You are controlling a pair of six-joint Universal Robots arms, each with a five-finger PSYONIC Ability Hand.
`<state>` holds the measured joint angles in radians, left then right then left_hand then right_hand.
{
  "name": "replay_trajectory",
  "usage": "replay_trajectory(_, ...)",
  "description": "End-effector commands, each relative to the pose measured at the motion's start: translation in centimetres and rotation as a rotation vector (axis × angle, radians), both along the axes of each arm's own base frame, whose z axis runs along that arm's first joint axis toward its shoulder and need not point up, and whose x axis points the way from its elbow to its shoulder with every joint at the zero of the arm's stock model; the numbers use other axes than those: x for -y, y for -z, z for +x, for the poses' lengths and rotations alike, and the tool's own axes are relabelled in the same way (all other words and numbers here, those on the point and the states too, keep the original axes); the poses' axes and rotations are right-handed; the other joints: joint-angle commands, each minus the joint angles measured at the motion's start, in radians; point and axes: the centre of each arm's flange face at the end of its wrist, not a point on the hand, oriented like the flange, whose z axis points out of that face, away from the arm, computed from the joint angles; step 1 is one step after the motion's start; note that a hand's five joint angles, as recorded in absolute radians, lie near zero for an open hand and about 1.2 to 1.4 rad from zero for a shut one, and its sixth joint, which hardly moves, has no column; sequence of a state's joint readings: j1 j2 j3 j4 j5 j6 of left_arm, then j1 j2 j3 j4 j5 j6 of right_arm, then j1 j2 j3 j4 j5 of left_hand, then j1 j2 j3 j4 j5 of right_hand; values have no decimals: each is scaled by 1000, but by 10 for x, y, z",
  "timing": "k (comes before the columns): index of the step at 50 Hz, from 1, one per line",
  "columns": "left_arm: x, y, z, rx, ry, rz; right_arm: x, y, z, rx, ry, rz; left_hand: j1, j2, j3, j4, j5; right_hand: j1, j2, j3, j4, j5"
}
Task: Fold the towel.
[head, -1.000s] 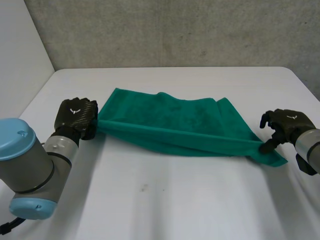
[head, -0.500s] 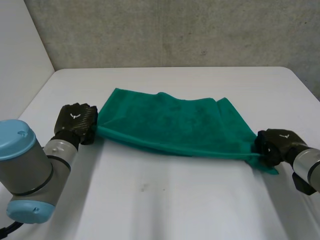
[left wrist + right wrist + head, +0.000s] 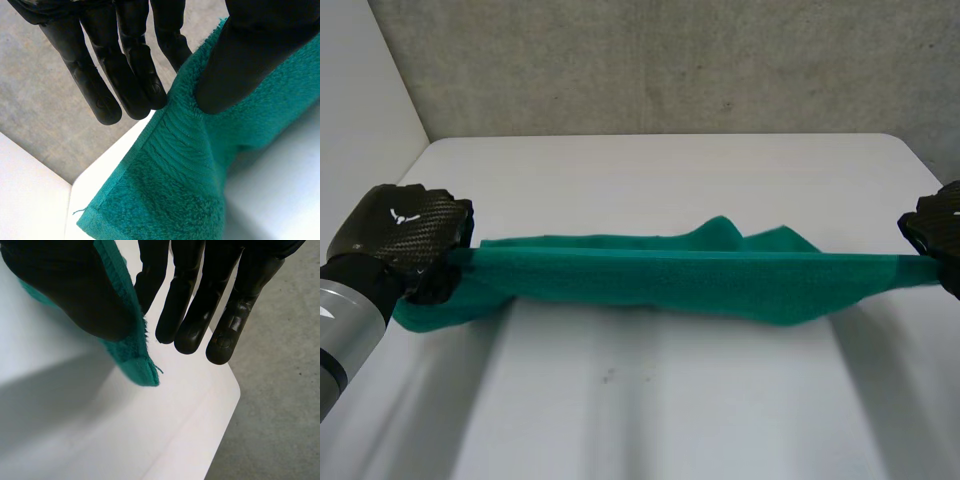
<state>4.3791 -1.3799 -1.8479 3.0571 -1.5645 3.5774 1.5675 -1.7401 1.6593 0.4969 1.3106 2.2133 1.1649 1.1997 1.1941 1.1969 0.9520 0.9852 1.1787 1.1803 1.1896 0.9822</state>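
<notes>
1. Two hands held the green towel (image 3: 670,280) between them over the white surface (image 3: 670,410), one at each end.
2. At the left end, the left hand (image 3: 405,240) was closed on the towel. In the left wrist view its thumb pressed the towel (image 3: 190,165) against the fingers (image 3: 125,70), which were straight and close together behind the hem. A loose corner hung down beneath this hand.
3. In the middle, the towel was pulled into a long, nearly straight band. Its upper edge was tight and its lower part sagged. I could not tell whether the sagging part touched the surface.
4. At the right end, the right hand (image 3: 935,232) pinched the other end. In the right wrist view the thumb covered the towel (image 3: 134,357) near its corner, with the straight fingers (image 3: 200,305) just on the other side of the cloth, above the surface (image 3: 100,435).
5. I judged the step in hand to be the straightening of one long edge, held up by both ends, so the first fold was not yet begun.
6. I think the next move called for both hands to travel together at equal height and to keep the edge tight. They should then lower it on the near side, so that the towel lies spread flat, before the fingers open.
</notes>
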Motion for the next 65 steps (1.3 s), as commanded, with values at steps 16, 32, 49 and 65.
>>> replay_trajectory(16,145,49,-51,160,25,6,127,42,66,-32,26,-105,231,197,202,199,270,411,218,216,207,240)
replay_trajectory(32,150,-111,-49,-193,-97,-701,123,-141,64,482,16,-909,231,197,202,199,270,411,218,216,207,240)
replay_trajectory(49,102,105,-36,-41,-32,-68,76,80,60,308,22,-156,231,197,202,199,270,411,218,216,207,240)
replay_trajectory(65,87,142,-24,19,-53,72,65,142,26,286,116,67,-525,-560,-555,-557,-487,411,218,216,207,240)
